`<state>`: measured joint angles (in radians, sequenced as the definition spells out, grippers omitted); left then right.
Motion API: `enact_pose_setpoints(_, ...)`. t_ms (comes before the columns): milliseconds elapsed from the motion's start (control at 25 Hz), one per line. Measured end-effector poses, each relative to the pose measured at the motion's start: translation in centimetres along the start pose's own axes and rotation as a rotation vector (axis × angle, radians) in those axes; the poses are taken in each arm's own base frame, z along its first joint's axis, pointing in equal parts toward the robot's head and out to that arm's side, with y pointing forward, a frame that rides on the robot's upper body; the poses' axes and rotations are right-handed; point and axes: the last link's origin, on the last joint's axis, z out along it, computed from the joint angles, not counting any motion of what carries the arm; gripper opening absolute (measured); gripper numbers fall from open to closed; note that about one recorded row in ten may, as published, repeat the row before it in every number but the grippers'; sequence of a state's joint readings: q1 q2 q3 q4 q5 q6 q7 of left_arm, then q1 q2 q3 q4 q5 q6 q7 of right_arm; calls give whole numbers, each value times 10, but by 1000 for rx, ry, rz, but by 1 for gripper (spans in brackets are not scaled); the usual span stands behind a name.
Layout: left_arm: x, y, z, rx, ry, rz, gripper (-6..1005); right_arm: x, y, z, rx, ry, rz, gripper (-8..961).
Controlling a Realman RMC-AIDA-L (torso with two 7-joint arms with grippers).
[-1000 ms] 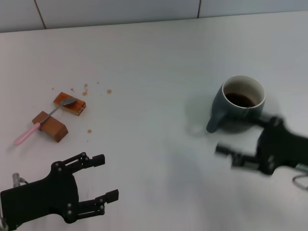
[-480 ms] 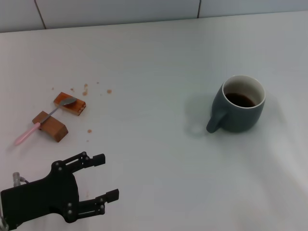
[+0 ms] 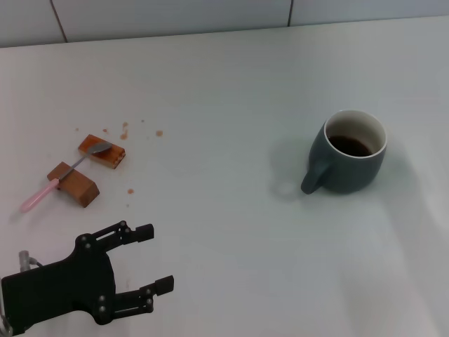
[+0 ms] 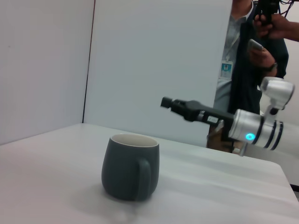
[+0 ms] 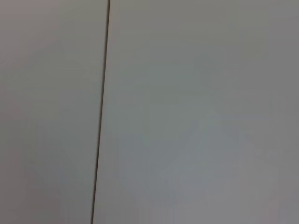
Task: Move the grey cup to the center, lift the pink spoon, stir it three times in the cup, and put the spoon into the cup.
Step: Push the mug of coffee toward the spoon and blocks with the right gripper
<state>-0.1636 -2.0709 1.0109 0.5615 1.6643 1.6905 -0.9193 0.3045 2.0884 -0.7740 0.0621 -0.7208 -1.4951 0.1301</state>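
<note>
The grey cup [image 3: 351,158] stands upright on the right side of the white table, with dark liquid inside and its handle turned toward the front left; it also shows in the left wrist view [image 4: 128,168]. The pink spoon [image 3: 52,184] lies at the far left, its silver bowl resting on a brown block and its neck across a second one. My left gripper [image 3: 156,258] is open and empty at the front left, below the spoon. My right gripper [image 4: 180,104] is out of the head view; the left wrist view shows it raised in the air beyond the cup.
Two brown blocks [image 3: 102,151] [image 3: 74,184] lie under the spoon, with brown crumbs [image 3: 125,130] scattered near them. A tiled wall [image 3: 175,14] runs along the table's far edge. A person [image 4: 254,56] stands behind the table.
My right gripper, a second ago beside the cup at its front right, has moved sideways out of the head view. The cup, spoon and left gripper have not moved.
</note>
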Motion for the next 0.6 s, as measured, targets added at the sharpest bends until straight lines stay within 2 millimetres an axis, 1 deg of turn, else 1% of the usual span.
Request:
enact_pose_setpoints(120, 0, 0, 0, 0, 0, 0, 821, 6, 7, 7, -21, 46, -46, 80)
enact_pose_setpoints(160, 0, 0, 0, -1, 0, 2, 821, 9, 14, 11, -38, 66, -78, 36)
enact_pose_setpoints(200, 0, 0, 0, -1, 0, 2, 821, 9, 14, 11, -38, 66, -78, 28)
enact_pose_setpoints(360, 1, -1, 1, -3, 1, 3, 821, 14, 29, 17, -74, 102, -140, -2)
enact_pose_setpoints(400, 1, -1, 1, -3, 1, 3, 821, 14, 29, 17, -74, 102, -140, -2)
enact_pose_setpoints(560, 1, -1, 1, -4, 1, 4, 820, 20, 41, 22, -137, 145, -150, -3)
enact_pose_setpoints(600, 1, -1, 1, -4, 1, 4, 820, 20, 41, 22, -137, 145, -150, -3)
